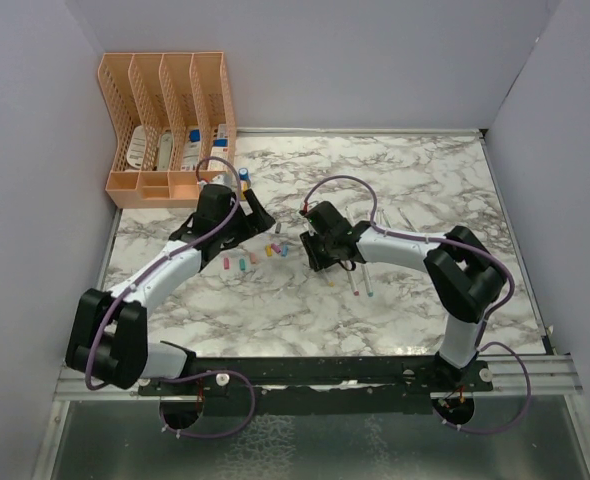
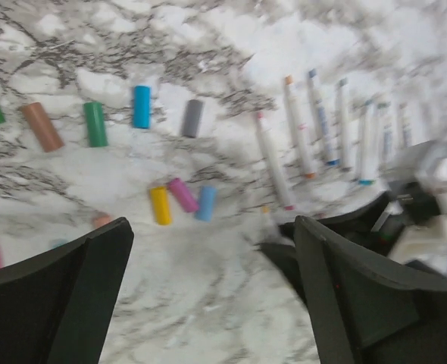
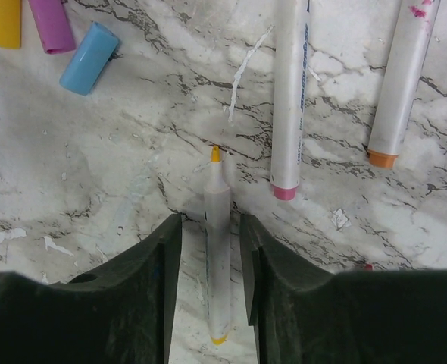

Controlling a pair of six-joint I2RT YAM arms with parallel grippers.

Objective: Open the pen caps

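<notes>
Nearest the lens in the overhead shot, the black mounting rail (image 1: 315, 372) carries both arm bases, and the arms reach out over the white-and-grey marble bench (image 1: 425, 190). Left claw (image 1: 256, 214) and right claw (image 1: 313, 252) face each other, and between them sits our marker: the yellow, pink and light-blue trio (image 1: 276, 248) of plastic caps. More tiny coloured pen caps (image 1: 241, 264) lie just left of the trio, and bare white pen barrels (image 1: 361, 284) lie to its right. A peach plastic file rack (image 1: 165, 100) stands well behind it.

Over to the left wrist, and it's a smeared picture. The dark fingers (image 2: 72, 296) stand wide apart, released, with only marble between them. The trio lies just ahead. Beyond it runs a loose row: brown cap (image 2: 42, 127), green cap (image 2: 95, 123), blue cap (image 2: 141, 106), grey cap (image 2: 192, 118). White barrels fan out to the trio's right.

Right wrist now. The black fingers (image 3: 140, 303) straddle a thin white yellow-tipped pen (image 3: 217, 250), cap off. A sliver of marble shows on either side, so the jaws are slack, not pinching. The trio sits up and left of it. Well right of the trio lie a pink-ended barrel (image 3: 290, 98) and an orange-ended barrel (image 3: 399, 83).
</notes>
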